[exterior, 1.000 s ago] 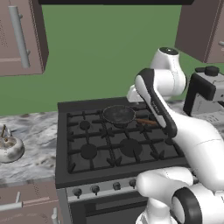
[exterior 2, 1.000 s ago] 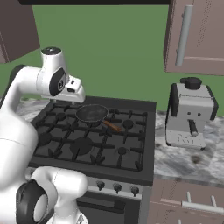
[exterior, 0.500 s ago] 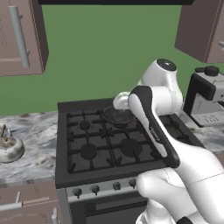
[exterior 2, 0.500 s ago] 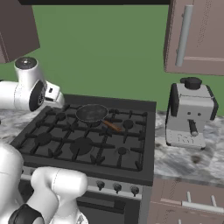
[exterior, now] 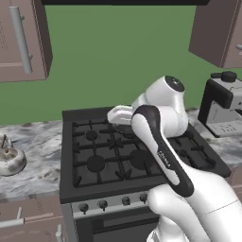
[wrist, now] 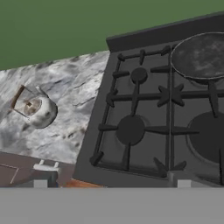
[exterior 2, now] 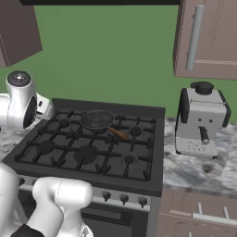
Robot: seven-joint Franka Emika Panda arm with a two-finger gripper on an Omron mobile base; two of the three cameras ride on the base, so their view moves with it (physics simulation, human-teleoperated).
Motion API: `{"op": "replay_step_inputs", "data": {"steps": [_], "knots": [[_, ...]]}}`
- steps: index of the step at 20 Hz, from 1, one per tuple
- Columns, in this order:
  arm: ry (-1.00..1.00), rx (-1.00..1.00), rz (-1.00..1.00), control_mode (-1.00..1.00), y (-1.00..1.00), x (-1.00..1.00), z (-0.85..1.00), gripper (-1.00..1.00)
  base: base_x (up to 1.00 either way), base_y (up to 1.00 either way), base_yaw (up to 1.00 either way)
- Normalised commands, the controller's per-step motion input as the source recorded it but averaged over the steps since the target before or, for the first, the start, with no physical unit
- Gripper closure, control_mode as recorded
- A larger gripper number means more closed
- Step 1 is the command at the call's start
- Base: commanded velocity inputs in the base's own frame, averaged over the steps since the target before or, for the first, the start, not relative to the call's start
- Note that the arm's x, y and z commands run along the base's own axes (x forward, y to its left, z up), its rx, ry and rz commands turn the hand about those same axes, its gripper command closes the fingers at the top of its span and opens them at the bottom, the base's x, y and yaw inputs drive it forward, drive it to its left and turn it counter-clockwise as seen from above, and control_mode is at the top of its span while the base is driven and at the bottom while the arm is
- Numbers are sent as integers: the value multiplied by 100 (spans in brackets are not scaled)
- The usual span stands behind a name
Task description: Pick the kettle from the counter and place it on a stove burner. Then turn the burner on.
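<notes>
In the hand view, the nearest thing at the bottom edge is the claw [wrist: 112, 184]: its 2 tips stand far apart with nothing between them, so it is spread wide and carries nothing. Just beyond them runs the front lip of the stove [wrist: 131, 177]. At mid-frame sits a mid-sized burner [wrist: 130, 129] under bare grates, a fair target for the kettle. Left of it, at the left edge of the frame, the kettle [wrist: 38, 109] rests on the counter [wrist: 74, 98], well apart from the stove, its thin arched handle up. At the upper right of the frame lies the pan [wrist: 200, 54] on a far burner.

In the left base view, a row of knobs [exterior: 103, 203] lines the stove front at the lower middle; none looks touched, though that is hard to judge. The kettle [exterior: 10, 159] lies at the left edge on the counter [exterior: 38, 142], while the arm stretches over the stove at the centre. Farther back, at the right, stands a coffee machine [exterior: 221, 101].

As a judgement, the task is at its start: the arm seems headed toward the kettle. Nothing is done yet. Left to do: 1 grasp, 1 carry to the burner, 1 release, then turning the matching knob.
</notes>
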Motion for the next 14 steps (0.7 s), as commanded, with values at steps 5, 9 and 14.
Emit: {"op": "replay_step_inputs", "data": {"steps": [5,9,14], "knots": [[0,12,7,-100,70,-8,2,-100,0,0,0],[0,6,5,-100,88,-2,1,-100,0,0,0],[-2,3,4,-100,88,-7,0,-100,0,0,0]]}}
